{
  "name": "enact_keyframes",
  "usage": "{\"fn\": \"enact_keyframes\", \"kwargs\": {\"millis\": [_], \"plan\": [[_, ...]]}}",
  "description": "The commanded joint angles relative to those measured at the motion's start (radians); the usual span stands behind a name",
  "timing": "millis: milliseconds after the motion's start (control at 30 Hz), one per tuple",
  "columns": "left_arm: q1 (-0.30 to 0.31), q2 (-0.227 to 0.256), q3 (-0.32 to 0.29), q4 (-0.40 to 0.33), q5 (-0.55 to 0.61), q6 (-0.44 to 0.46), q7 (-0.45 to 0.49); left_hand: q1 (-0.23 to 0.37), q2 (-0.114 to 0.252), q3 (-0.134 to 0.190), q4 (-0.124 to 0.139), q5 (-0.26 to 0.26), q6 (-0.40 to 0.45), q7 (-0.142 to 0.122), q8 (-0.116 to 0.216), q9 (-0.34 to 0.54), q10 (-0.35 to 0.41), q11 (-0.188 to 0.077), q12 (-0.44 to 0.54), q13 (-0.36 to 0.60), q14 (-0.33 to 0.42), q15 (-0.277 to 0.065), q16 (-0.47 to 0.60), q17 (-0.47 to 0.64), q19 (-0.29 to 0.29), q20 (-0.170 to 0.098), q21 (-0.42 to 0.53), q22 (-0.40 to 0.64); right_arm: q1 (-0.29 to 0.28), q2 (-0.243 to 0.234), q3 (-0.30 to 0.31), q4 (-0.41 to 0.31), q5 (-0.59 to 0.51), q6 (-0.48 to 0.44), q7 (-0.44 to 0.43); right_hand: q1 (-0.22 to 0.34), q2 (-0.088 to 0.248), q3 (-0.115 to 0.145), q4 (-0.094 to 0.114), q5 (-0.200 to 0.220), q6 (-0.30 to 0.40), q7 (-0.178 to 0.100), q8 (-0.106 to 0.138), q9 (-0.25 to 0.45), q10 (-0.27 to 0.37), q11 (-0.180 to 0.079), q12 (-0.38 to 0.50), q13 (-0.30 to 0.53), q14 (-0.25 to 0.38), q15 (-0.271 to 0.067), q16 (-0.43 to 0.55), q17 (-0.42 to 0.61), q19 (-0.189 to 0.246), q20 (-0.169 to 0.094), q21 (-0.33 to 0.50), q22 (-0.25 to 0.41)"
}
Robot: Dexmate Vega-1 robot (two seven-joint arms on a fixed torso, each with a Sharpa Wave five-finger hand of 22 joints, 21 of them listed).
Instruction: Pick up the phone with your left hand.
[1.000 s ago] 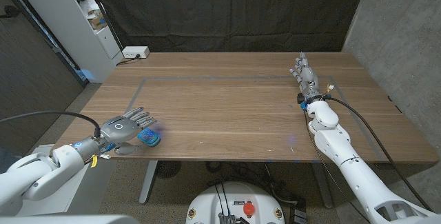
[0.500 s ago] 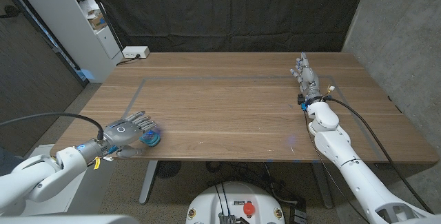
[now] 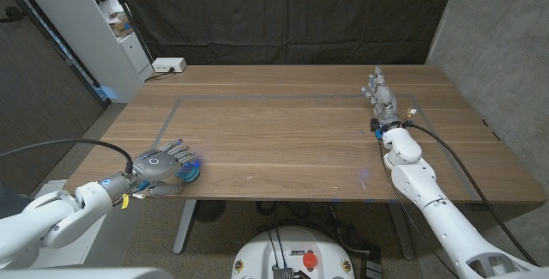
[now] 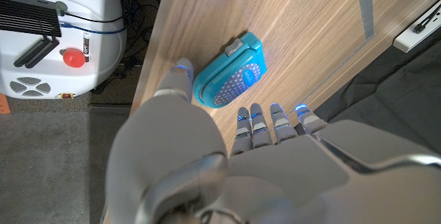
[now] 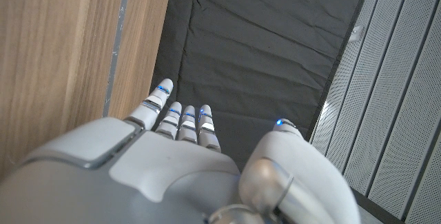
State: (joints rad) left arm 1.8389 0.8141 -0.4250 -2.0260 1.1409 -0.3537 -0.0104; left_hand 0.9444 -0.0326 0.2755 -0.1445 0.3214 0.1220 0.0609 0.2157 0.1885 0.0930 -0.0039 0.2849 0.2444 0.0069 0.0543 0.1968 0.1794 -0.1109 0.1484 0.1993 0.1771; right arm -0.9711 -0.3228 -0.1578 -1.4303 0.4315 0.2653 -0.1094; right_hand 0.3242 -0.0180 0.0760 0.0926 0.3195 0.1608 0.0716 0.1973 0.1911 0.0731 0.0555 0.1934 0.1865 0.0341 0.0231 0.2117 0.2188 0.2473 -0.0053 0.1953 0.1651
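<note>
My left hand point(image 3: 163, 164) is low beside the teal phone point(image 4: 229, 77), fingers spread and holding nothing — the phone lies flat near the counter point(image 3: 292, 133) front edge. I'd set thumb and fingers on opposite long sides, then close firmly before lifting.

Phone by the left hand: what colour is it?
Teal-blue phone with a dotted grey face panel; clearest in the left wrist view.

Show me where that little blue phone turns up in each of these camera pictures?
Head view: the phone lies near the table's front edge, low on the left, just past the left hand.
Left wrist view: the phone sits upper middle, beyond the fingertips, apparently untouched.
Right wrist view: not in it.
Shared landmark: the left hand beside the phone.
</note>
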Motion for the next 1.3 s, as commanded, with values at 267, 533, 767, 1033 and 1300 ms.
{"fn": "enact_keyframes", "kwargs": {"millis": [267, 533, 767, 1033, 1300], "plan": [[-0.020, 0.029, 0.049, -0.006, 0.001, 0.059, -0.009, 0.036, 0.021, -0.001, 0.003, -0.013, 0.073, -0.023, 0.022, 0.004, 0.065, -0.027, 0.026, 0.013, 0.063, -0.027, 0.019, 0.003, 0.010, -0.013, 0.002, 0.003, 0.030, 0.014, 0.003, 0.067, 0.012, 0.012, 0.027, 0.003, 0.007, -0.003, 0.001, 0.008, 0.007, 0.000, 0.003, 0.001, 0.007, 0.005, 0.002, 0.003, 0.011, -0.002, 0.005, 0.002, 0.006, 0.006, -0.003, 0.006], [-0.027, 0.034, 0.070, -0.021, -0.017, 0.087, -0.060, 0.064, 0.039, -0.001, 0.001, -0.030, 0.138, -0.049, 0.037, 0.005, 0.120, -0.055, 0.046, 0.023, 0.119, -0.056, 0.030, 0.003, 0.021, -0.023, 0.004, 0.003, 0.031, 0.016, 0.011, 0.079, 0.017, 0.013, 0.038, 0.002, 0.008, -0.004, 0.001, 0.008, 0.007, 0.001, 0.003, 0.001, 0.007, 0.005, 0.002, 0.003, 0.013, -0.001, 0.006, 0.002, 0.006, 0.006, -0.003, 0.006], [-0.028, 0.038, 0.078, -0.017, -0.006, 0.096, -0.028, 0.080, 0.048, -0.004, 0.000, -0.047, 0.185, -0.068, 0.046, 0.005, 0.161, -0.064, 0.059, 0.031, 0.155, -0.075, 0.036, 0.003, 0.024, -0.019, 0.004, 0.002, 0.030, 0.017, 0.017, 0.083, 0.017, 0.012, 0.040, 0.003, 0.008, -0.005, 0.001, 0.008, 0.007, 0.000, 0.003, 0.001, 0.008, 0.004, 0.002, 0.003, 0.014, -0.002, 0.006, 0.002, 0.006, 0.007, -0.003, 0.006], [-0.026, 0.040, 0.092, -0.015, 0.015, 0.124, 0.000, 0.109, 0.060, -0.005, -0.004, -0.069, 0.261, -0.090, 0.062, 0.006, 0.228, -0.082, 0.080, 0.039, 0.212, -0.104, 0.045, 0.002, 0.052, -0.030, 0.010, 0.002, 0.035, 0.022, 0.019, 0.090, 0.017, 0.010, 0.042, 0.003, 0.009, -0.006, 0.001, 0.008, 0.007, 0.000, 0.002, 0.001, 0.009, 0.004, 0.002, 0.003, 0.015, -0.003, 0.006, 0.002, 0.006, 0.007, -0.003, 0.006], [-0.040, 0.054, 0.105, 0.006, -0.004, 0.126, 0.017, 0.141, 0.079, -0.009, -0.004, -0.102, 0.372, -0.114, 0.085, 0.007, 0.333, -0.109, 0.110, 0.050, 0.287, -0.131, 0.057, 0.001, 0.098, -0.030, 0.017, 0.001, 0.038, 0.025, 0.017, 0.091, 0.012, 0.001, 0.036, 0.002, 0.009, -0.006, 0.000, 0.008, 0.007, -0.001, 0.002, 0.001, 0.009, 0.005, 0.003, 0.003, 0.015, -0.002, 0.006, 0.002, 0.005, 0.008, -0.004, 0.006]]}}
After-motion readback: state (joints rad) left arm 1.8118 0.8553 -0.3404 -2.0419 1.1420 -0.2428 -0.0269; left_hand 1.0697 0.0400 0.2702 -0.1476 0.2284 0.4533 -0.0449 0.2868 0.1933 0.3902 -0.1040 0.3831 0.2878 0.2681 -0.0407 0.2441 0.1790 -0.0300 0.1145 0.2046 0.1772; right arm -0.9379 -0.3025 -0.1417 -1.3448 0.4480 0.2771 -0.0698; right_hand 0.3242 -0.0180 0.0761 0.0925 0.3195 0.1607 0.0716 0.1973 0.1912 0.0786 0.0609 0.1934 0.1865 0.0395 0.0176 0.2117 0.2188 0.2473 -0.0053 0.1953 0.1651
